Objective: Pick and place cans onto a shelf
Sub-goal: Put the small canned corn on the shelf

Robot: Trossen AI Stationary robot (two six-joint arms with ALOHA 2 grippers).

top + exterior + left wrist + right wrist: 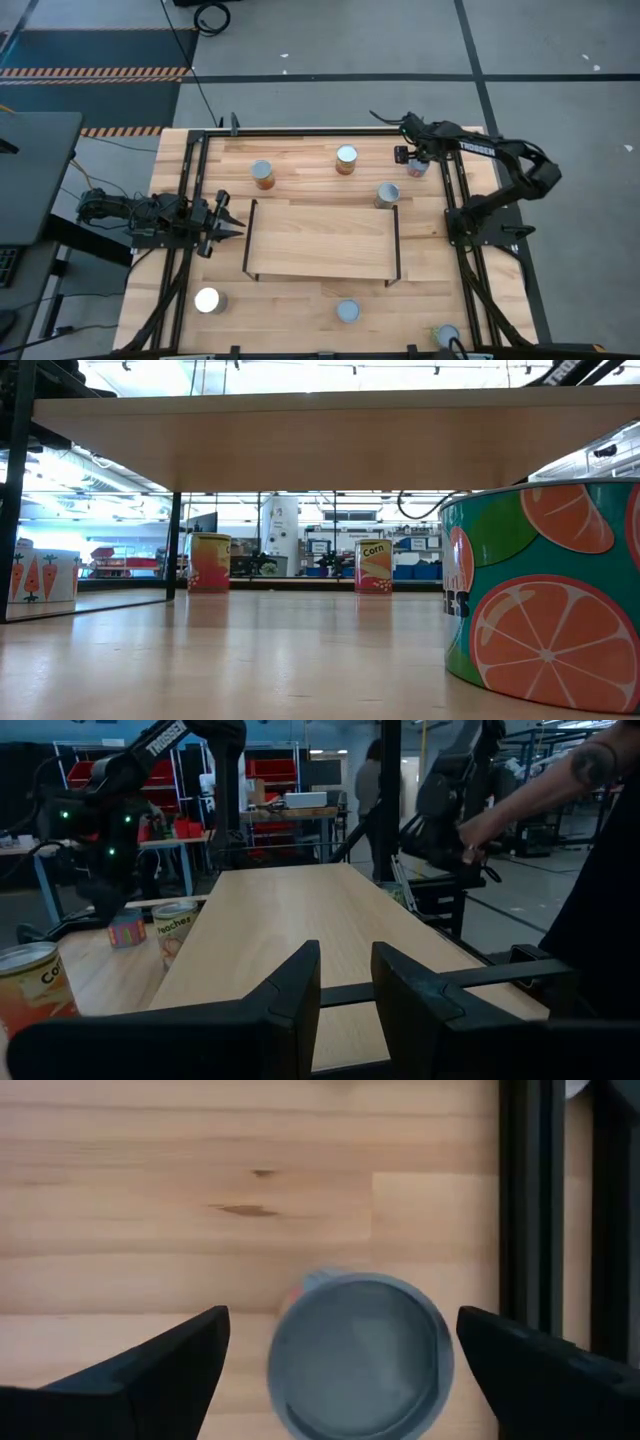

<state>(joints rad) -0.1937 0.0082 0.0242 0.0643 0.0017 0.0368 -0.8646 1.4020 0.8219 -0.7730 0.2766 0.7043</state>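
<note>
I see a light-wood worktop (300,300) with black rails, and the low shelf (320,240) standing at its middle with a bare top. Seven cans rest directly on the worktop: four (263,173) behind the shelf, three (347,311) in front.

Grey floor (330,40) with striped hazard tape (95,72); red shelving (275,768) behind

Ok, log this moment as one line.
right tool: open, above can at table's far right | left tool: open, waiting by shelf | shelf: no cans
</note>
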